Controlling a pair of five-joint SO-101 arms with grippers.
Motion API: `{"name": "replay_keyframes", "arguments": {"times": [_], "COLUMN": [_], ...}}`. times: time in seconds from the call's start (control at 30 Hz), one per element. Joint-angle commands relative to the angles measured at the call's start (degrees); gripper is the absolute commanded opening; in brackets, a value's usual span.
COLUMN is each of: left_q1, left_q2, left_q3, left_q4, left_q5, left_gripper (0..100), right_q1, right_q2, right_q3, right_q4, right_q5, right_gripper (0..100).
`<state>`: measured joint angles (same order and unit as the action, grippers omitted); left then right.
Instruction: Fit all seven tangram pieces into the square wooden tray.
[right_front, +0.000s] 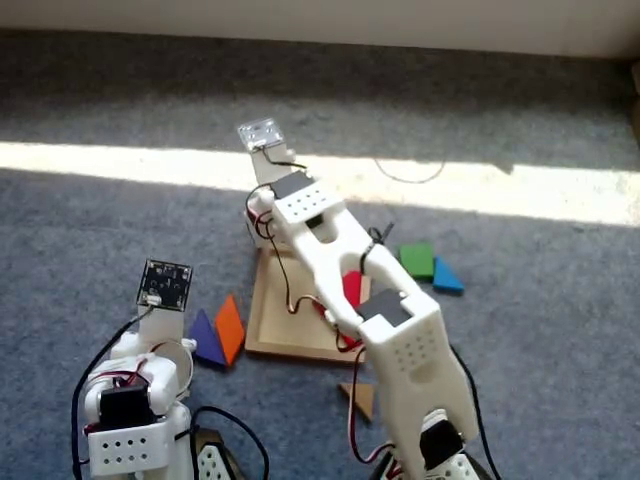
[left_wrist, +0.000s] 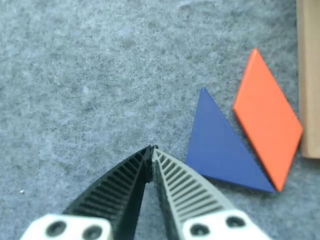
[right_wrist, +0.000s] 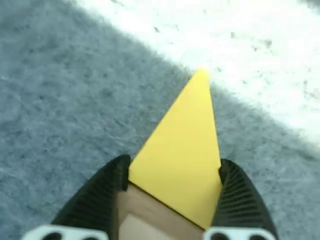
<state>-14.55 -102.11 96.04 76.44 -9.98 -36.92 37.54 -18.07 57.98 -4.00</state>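
Observation:
The square wooden tray (right_front: 272, 325) lies on the carpet with a red piece (right_front: 352, 288) in it, partly under the right arm. My right gripper (right_wrist: 172, 165) is closing on a yellow triangle (right_wrist: 182, 150), whose tip juts past the tray's wood (right_wrist: 150, 220) over the carpet. In the high view that gripper (right_front: 262, 222) sits at the tray's far left corner. My left gripper (left_wrist: 151, 150) is shut and holds nothing, low over the carpet beside a dark blue triangle (left_wrist: 220, 150) and an orange parallelogram (left_wrist: 267, 117).
The dark blue triangle (right_front: 207, 337) and orange parallelogram (right_front: 230, 328) lie just left of the tray. A green square (right_front: 417, 260) and a light blue triangle (right_front: 447, 276) rest to its right. A tan triangle (right_front: 362, 398) lies in front of it. A sunlit band crosses the far carpet.

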Motion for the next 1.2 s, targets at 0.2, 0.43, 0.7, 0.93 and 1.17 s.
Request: {"name": "replay_keyframes", "arguments": {"times": [0.2, 0.43, 0.7, 0.93, 1.17], "left_q1": [-0.66, -0.66, -0.66, -0.66, -0.66], "left_q2": [-1.63, -1.63, -1.63, -1.63, -1.63], "left_q3": [1.10, 1.10, 1.10, 1.10, 1.10], "left_q4": [0.44, 0.44, 0.44, 0.44, 0.44], "left_q5": [0.35, 0.35, 0.35, 0.35, 0.35], "left_gripper": [3, 3, 3, 3, 3], "right_q1": [-1.19, -2.95, -3.12, -4.00, -5.49], "right_q2": [-2.77, -9.71, -16.48, -19.91, -21.23], "right_q3": [-4.79, -7.25, -6.64, -6.73, -6.64], "right_q4": [9.89, 10.77, 13.14, 25.63, 36.00], "right_q5": [-0.18, -0.09, 1.67, 12.31, 16.88], "right_gripper": [6.5, 6.5, 6.5, 6.5, 6.5]}}
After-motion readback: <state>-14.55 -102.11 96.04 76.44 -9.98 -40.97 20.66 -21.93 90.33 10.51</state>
